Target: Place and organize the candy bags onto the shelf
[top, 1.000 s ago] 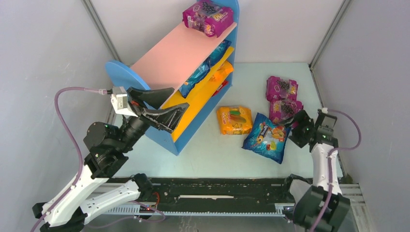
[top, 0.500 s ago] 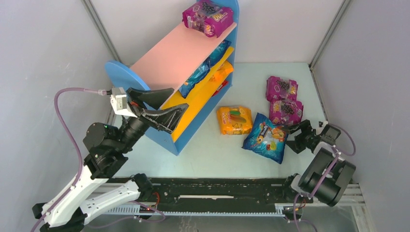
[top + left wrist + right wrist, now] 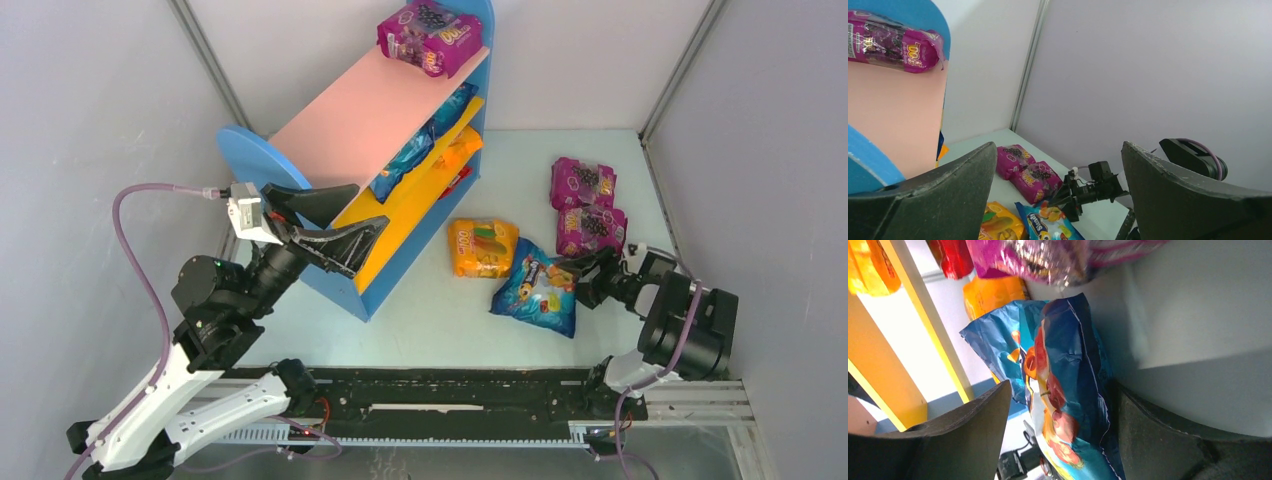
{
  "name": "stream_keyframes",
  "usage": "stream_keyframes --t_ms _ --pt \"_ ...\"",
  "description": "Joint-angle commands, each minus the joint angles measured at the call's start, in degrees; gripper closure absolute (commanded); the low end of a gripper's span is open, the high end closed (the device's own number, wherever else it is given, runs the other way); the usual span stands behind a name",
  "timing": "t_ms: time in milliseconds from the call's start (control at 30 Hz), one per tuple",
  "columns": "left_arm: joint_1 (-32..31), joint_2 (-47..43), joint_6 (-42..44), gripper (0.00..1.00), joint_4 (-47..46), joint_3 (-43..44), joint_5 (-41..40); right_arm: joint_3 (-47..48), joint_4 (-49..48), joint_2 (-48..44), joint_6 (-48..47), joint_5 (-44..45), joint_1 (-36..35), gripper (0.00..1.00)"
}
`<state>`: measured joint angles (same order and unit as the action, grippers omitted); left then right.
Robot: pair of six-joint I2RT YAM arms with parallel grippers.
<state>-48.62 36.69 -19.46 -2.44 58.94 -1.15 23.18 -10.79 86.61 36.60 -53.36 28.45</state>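
Top external: right gripper (image 3: 584, 280) low on the table (image 3: 420, 330), at the right-hand end of the blue bag (image 3: 535, 290). Jaws apart, one on either side of the bag's edge. Right wrist view: same bag filling the gap between the jaws, film bunched and raised off the surface. No clear squeeze visible; cannot tell whether the pads touch it.

Left gripper (image 3: 368, 205) hovering at the near end of the shelf (image 3: 340, 130), jaws spread wide, nothing between them.

Orange bag (image 3: 484, 248) flat on the table, just left of the blue one. Two purple bags (image 3: 582, 183) beyond, toward the right wall, the nearer just beside the blue bag's far corner. Third purple bag (image 3: 432, 35) already on the pink top board, far end. More blue pouches (image 3: 415, 155) on the yellow board below.

Handling, as a judgement: light, soft pouch with glossy film, probably slippery. Loose contents likely to shift, so expect sag from a shallow corner pinch. Best taken with a deep bite across the edge or on the flat end seam, closed firmly. Little risk of breakage beyond crushed sweets. Worth watching for the neighbouring purple bag dragging along on the lift.
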Motion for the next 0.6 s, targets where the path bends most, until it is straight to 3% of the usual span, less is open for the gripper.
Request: stream_keyframes --t_ms 0,133,300,400,567 --pt "0.6 -0.4 1.2 0.0 -1.1 -0.7 -2.5 -2.6 -1.9 -0.5 5.0 -3.7 -6.1 0.2" --pt "0.6 -0.1 1.1 0.0 -1.1 -0.7 -2.5 -0.4 6.6 -2.5 2.4 -0.6 -9.8 0.21" --pt "0.6 -0.2 1.1 0.0 -1.1 -0.6 -2.4 2.0 21.7 -4.5 -6.2 9.2 -6.3 0.19" --pt "0.6 0.0 1.0 0.0 -1.1 -0.7 -2.3 2.2 22.8 -4.9 -6.3 11.4 -5.5 0.18" --pt "0.6 0.0 0.8 0.0 -1.2 -0.8 -2.4 4.0 22.2 -3.4 -5.8 12.0 -11.6 0.19"
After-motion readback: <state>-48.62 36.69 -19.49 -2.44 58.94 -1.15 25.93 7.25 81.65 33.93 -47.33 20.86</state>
